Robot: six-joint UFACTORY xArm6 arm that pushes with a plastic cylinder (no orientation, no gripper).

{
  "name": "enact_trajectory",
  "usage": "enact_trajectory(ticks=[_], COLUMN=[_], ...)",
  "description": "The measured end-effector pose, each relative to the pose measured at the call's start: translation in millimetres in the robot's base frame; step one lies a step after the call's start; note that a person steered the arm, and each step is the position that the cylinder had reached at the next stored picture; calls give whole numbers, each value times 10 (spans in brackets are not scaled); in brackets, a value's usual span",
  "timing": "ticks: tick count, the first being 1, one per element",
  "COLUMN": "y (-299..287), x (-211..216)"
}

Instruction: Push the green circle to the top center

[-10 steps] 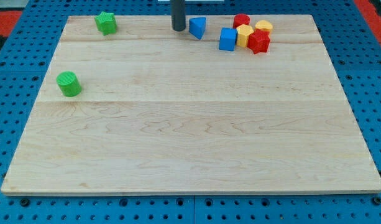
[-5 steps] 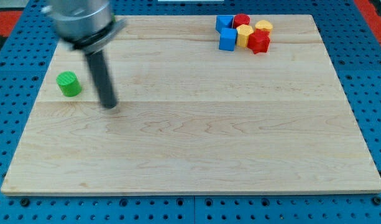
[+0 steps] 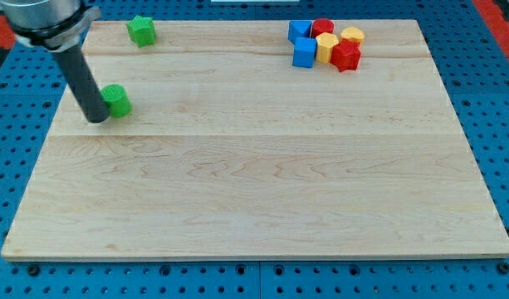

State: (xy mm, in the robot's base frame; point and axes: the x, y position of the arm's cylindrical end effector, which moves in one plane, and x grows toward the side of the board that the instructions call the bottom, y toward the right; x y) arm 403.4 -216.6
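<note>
My dark rod ends in my tip (image 3: 97, 119), black against the pale wood-grain surface (image 3: 254, 183), which lies on a blue pegboard (image 3: 495, 100) dotted with holes. The circle (image 3: 117, 100) and star (image 3: 141, 30) are green. The cluster holds two blue blocks (image 3: 303, 51), two red blocks (image 3: 346, 56) and two yellow blocks (image 3: 326, 46).

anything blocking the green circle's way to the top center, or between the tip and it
Nothing visible does. My tip sits right against the green circle on its left. The board between the circle and the top centre is bare; the green star lies left of that path, the blue, red and yellow cluster right of it.
</note>
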Motion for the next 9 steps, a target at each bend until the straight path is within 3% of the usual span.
enact_trajectory(ticks=[3,6,7,9], y=[37,1080,1227,1153], x=[-469,-973,-1315,-1589])
